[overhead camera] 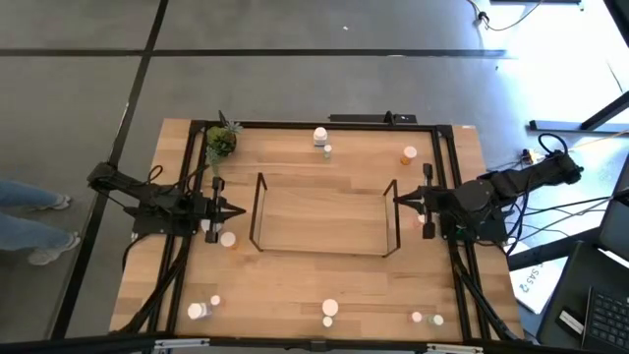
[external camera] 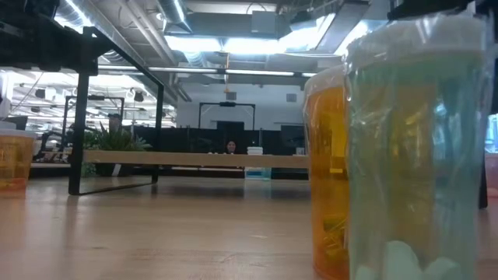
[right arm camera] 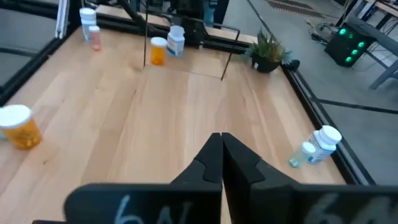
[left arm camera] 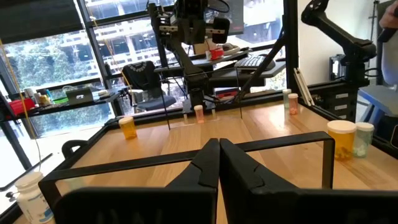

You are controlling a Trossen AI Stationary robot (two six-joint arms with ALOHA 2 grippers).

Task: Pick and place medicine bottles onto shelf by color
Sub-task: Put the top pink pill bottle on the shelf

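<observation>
Your left gripper (overhead camera: 239, 210) hangs with its fingers pressed together and holding nothing, just off the left end of the shelf (overhead camera: 321, 242), and your right gripper (overhead camera: 398, 202) sits the same way at the shelf's right end. The shelf stands bare in the middle of the table (overhead camera: 295, 290). The bottles are scattered around it: an orange bottle (overhead camera: 409, 153) near the far right corner, a white bottle (overhead camera: 320, 136) at the far edge, others along the near edge.

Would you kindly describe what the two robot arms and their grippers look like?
Both arms are dark, nearly black, jointed, with black cables trailing beside them. The left gripper ends in two dark wedge-shaped fingers tapering to a point. The right gripper has the same tapered fingers, and white handwritten marks, too cropped to read, on its body.
</observation>
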